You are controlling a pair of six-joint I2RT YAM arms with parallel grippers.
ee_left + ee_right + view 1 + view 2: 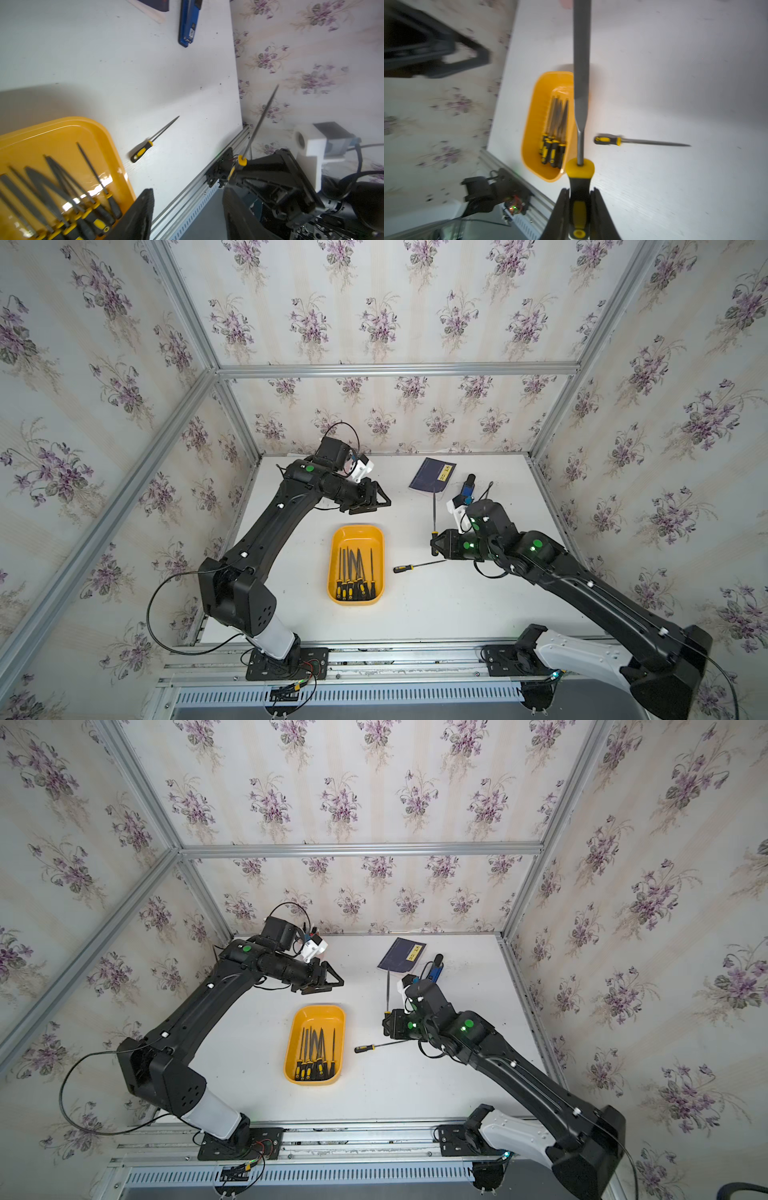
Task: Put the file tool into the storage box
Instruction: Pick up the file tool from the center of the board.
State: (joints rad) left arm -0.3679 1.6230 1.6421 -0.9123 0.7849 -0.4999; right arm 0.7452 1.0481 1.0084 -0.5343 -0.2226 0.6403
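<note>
Orange-yellow storage box (357,536) sits mid-table between your two arms, long side running front to back. A bunch of files (353,576) lies inside it, black-and-yellow handles at the near end. Your right gripper (435,545) is clamped on the held file (434,514), off to the right of the box and apart from it. That file is raised off the white table (415,614), blade pointing away toward the dark blue book (432,475) at the back. The right wrist view shows the fingers (562,209) pressed on both sides of its handle, and the grey blade looks blurred there. A loose file (417,566) lies flat on the table between the box and your right arm. Its handle is toward the box but not touching it, and its tip runs in under the right gripper. Your left gripper (372,502) hangs past the far end of the box. Its fingers (143,212) stand well apart with nothing between them. A blue stapler (468,488) lies just beside the book, partly hidden by the right wrist.
</note>
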